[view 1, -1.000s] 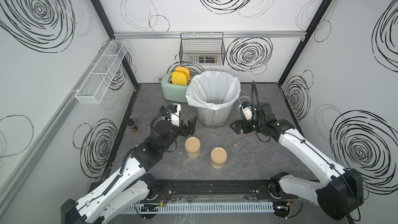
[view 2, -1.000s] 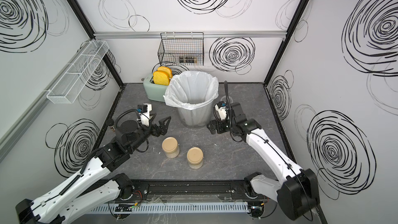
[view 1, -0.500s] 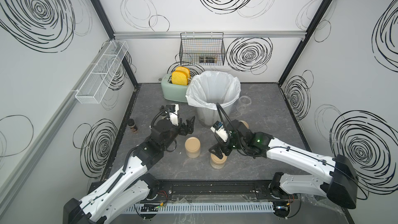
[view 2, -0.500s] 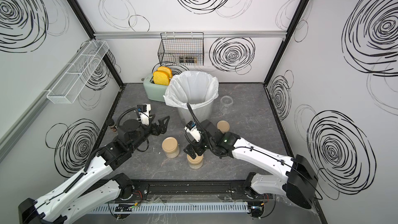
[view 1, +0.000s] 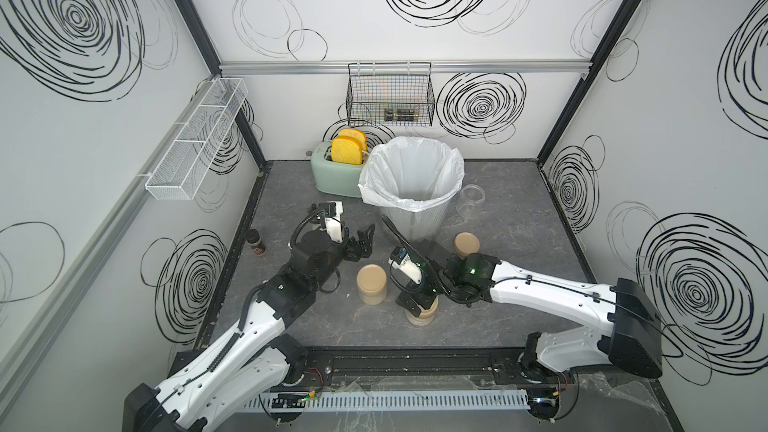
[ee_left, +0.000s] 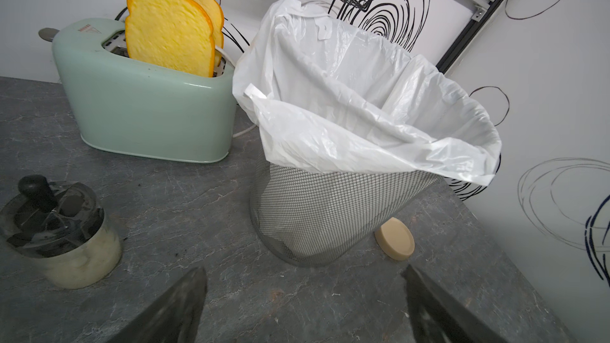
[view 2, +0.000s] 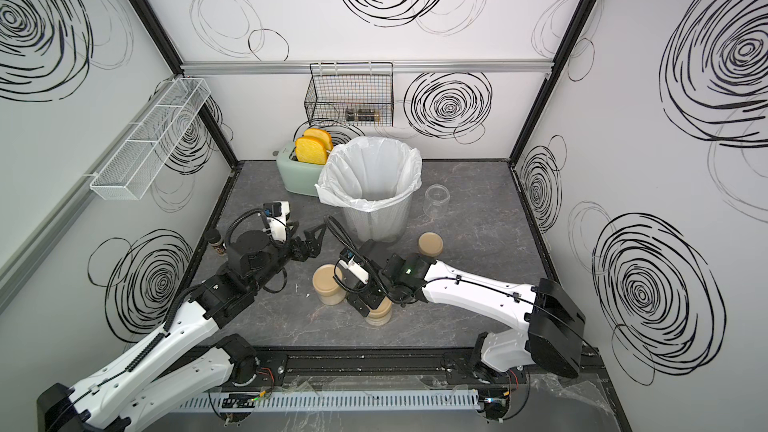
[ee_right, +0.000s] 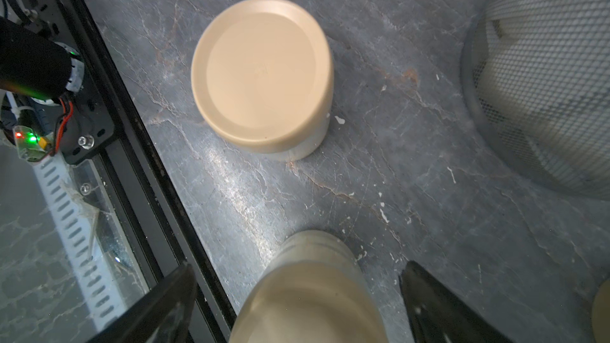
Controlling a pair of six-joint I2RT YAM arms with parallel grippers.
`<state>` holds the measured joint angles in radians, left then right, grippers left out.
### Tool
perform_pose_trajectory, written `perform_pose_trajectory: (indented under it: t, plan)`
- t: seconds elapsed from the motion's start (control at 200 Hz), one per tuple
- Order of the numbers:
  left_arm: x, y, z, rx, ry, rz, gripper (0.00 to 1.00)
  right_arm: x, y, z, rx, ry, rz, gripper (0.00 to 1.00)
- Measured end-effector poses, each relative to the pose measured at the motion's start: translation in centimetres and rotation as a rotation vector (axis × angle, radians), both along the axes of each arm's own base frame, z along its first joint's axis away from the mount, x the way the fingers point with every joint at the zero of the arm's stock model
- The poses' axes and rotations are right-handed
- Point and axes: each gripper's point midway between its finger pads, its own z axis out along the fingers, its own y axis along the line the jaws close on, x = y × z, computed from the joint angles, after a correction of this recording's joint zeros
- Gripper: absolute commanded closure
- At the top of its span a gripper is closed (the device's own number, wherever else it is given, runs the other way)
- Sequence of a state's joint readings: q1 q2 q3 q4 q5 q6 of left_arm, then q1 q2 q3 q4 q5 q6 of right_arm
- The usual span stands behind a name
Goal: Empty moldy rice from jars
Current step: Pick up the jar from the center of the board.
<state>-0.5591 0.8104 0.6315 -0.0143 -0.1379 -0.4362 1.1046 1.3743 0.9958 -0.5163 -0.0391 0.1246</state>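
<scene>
Two lidded jars stand on the dark table, each with a tan lid and pale moldy rice [view 1: 372, 296] showing through the clear wall. One jar [view 1: 372, 282] [view 2: 329, 284] [ee_right: 262, 74] stands alone. My right gripper [view 1: 417, 305] [view 2: 368, 303] [ee_right: 297, 301] is open and straddles the front jar [view 1: 423, 315] [ee_right: 310, 292], with gaps on both sides. A third jar [view 1: 471, 199] [view 2: 437, 200] stands clear and lidless right of the bin. Its loose tan lid [view 1: 466, 244] [ee_left: 394, 239] lies nearby. My left gripper [view 1: 365, 238] [ee_left: 303, 305] hovers open with nothing in it, left of the bin.
A mesh bin with a white liner [view 1: 415, 176] [ee_left: 363, 110] stands at the back middle, with a green toaster [view 1: 334, 178] [ee_left: 148, 110] to its left. A dark spice shaker [view 1: 254, 243] is by the left wall. A small black-topped bottle [ee_left: 59, 235] is near the left gripper. The black front rail [ee_right: 132, 160] is close.
My right arm swung from beside the bin, where the lidless jar now stands, down to the front jar. It is still moving there. The left arm barely moved.
</scene>
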Motion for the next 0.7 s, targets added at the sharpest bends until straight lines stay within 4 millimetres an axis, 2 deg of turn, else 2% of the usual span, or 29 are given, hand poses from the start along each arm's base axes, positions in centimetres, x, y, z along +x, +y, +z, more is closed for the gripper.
perform_pose_trajectory:
  t: [0.145, 0.365, 0.595, 0.7]
  plan:
    - [-0.1, 0.3, -0.8, -0.002, 0.013, 0.007, 0.04, -0.4, -0.6, -0.6, -0.036, 0.014, 0.004, 0.02]
    - [-0.1, 0.7, -0.7, -0.011, 0.011, 0.017, 0.04, -1.0, -1.2, -1.7, -0.086, 0.04, 0.007, 0.02]
    - [-0.1, 0.7, -0.9, -0.023, 0.015, 0.008, 0.04, -1.5, -2.3, -4.0, -0.188, 0.081, -0.012, 0.02]
    - [-0.1, 0.7, -0.9, -0.028, 0.017, 0.002, 0.04, -1.6, -2.5, -4.5, -0.212, 0.084, -0.016, 0.02]
